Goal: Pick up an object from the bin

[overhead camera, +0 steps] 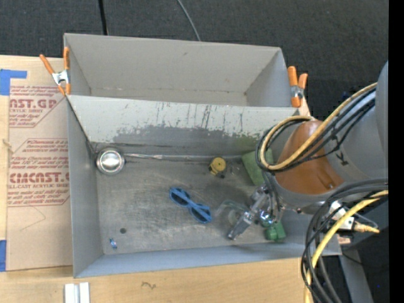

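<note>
Grey bin (84, 219), left: a round silver cap (110, 161) was seen by the back wall | middle: a blue spectacle-shaped piece (190, 204) was laid flat, a small yellow piece (218, 165) behind it | right: the tool (242, 225) was found low between the blue piece and a dark green block (274, 233), perhaps touching the block | whether the tool was spread or pressed together could not be told.
</note>
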Robot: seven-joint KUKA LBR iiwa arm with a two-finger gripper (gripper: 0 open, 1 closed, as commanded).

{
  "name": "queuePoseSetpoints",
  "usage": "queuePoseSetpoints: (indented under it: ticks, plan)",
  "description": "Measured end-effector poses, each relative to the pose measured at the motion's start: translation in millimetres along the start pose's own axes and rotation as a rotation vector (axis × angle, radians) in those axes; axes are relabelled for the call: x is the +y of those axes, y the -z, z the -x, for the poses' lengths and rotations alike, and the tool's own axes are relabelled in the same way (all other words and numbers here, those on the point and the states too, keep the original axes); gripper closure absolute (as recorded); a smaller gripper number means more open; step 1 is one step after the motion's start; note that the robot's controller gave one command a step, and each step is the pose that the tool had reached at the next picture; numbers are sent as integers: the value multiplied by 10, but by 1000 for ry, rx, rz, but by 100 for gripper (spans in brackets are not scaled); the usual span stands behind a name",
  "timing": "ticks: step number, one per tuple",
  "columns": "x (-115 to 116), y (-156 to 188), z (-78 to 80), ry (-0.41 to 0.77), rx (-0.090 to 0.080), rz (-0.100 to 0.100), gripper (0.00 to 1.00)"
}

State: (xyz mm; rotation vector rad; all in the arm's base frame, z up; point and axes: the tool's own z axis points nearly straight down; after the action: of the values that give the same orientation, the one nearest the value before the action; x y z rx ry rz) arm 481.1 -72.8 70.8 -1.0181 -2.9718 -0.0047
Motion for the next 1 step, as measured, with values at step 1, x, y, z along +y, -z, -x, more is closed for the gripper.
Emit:
queuePoseSetpoints:
  ticks: [1]
  plan:
    - [4,13,1,2,1,0,100]
